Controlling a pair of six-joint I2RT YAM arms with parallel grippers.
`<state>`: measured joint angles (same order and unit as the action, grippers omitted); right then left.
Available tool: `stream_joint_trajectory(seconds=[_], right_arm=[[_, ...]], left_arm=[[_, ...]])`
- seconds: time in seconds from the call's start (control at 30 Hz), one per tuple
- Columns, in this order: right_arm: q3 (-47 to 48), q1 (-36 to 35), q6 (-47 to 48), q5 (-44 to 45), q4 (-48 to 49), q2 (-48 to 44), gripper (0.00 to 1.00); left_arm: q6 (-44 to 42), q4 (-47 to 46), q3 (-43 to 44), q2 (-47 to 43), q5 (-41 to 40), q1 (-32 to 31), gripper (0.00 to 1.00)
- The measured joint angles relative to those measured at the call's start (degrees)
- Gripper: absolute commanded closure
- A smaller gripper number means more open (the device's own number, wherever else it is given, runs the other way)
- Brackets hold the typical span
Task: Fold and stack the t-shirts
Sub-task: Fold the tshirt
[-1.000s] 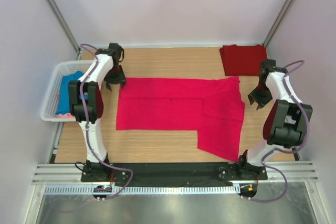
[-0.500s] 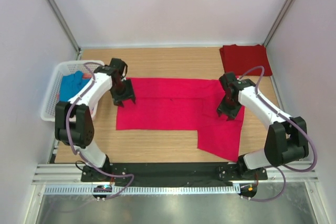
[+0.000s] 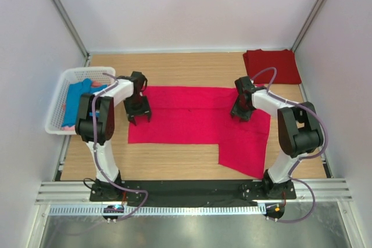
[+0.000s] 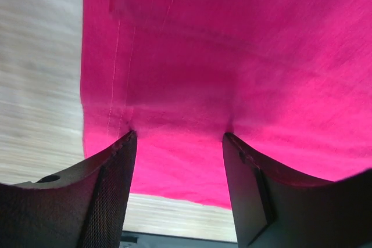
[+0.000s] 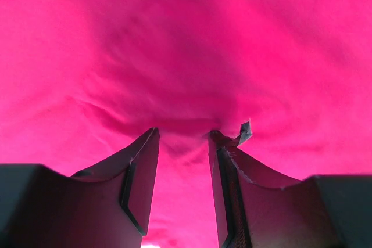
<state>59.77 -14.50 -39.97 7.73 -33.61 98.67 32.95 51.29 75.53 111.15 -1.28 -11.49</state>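
Observation:
A bright pinkish-red t-shirt (image 3: 192,121) lies flat on the wooden table, partly folded, with a flap hanging toward the near right. My left gripper (image 3: 139,115) is open, its fingertips pressed on the shirt's left edge (image 4: 174,85). My right gripper (image 3: 242,113) is open, its fingertips pressed into the shirt's right part (image 5: 186,56), with cloth puckered between them. A darker red t-shirt (image 3: 271,65) lies folded at the back right. A blue t-shirt (image 3: 78,98) and a pale pink one (image 3: 71,126) lie in the basket.
A white lattice basket (image 3: 57,108) stands at the left table edge. Bare wood (image 3: 174,68) runs behind the shirt and along the near edge (image 3: 163,161). White walls close in the sides and back.
Both arms swung in from the table's sides and came down onto the pinkish-red shirt, the left at its left edge, the right at its right part. The shirt's right edge still lies as it did before.

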Motion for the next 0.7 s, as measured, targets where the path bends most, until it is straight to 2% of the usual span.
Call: stream_joint_trajectory(seconds=[0.17,0.43,0.53,0.7], right_arm=[[4.11,0.00,2.01,-0.44,4.02,4.11,0.54],[17.20,0.00,6.01,-1.29,5.79,14.01,0.54],[21.03,0.00,6.21,-0.74,2.12,15.63,0.54],[27.08,0.00,-1.90,4.24,-14.91,13.05,0.53]], left_arm=[[-0.44,1.66,6.49,4.15,-3.50,0.33,0.37],[-0.52,6.27,19.26,11.82,-6.95,1.79,0.38],[-0.55,6.82,21.05,12.41,-7.78,2.10,0.36],[-0.31,7.58,19.47,7.78,-6.12,2.25,0.35]])
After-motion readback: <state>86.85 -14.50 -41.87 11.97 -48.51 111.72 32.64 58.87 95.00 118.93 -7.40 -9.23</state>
